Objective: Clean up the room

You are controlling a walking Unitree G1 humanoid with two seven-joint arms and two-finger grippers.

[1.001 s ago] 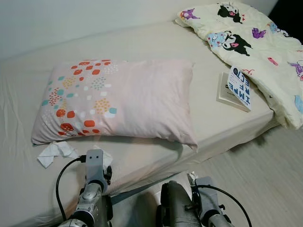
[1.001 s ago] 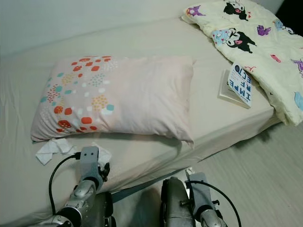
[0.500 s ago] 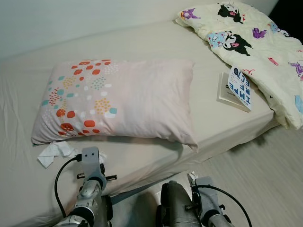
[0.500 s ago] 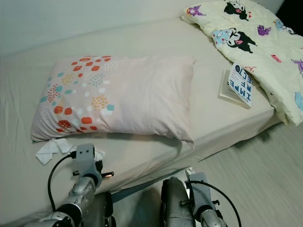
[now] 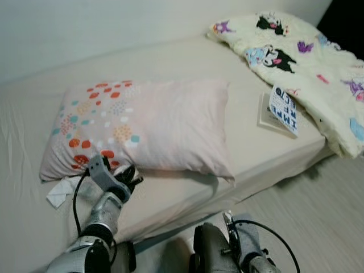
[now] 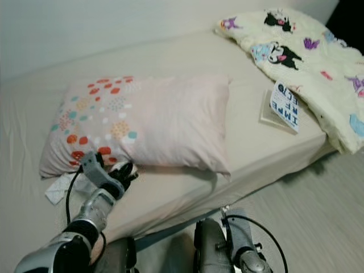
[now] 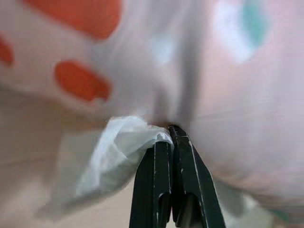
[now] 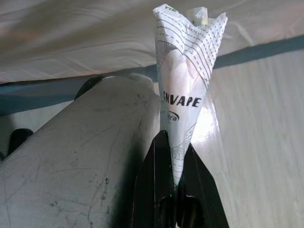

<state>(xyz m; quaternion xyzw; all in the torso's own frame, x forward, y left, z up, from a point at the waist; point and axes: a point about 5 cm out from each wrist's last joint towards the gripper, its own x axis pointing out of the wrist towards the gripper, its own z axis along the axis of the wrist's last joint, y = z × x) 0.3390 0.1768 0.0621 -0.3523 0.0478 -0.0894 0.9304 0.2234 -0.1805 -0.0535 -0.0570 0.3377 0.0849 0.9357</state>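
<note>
Left gripper pinches a white tissue beside the pillow at lower left; right gripper clamps a printed wrapper

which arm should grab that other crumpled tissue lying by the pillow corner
Left, probably. The left claw is already on the bed by the pillow, near the loose tissue, though shut on a white tissue. The right claw hangs low, holding a printed wrapper.

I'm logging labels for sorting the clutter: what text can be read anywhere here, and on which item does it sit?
"GNVAPE": on the white printed wrapper clamped in the right pincer; the smaller print under it is too small to read.
"IMPE", "RFE", "ECT": partial large blue letters, seen upside down, on the book cover on the bed; the rest is blurred.
</note>
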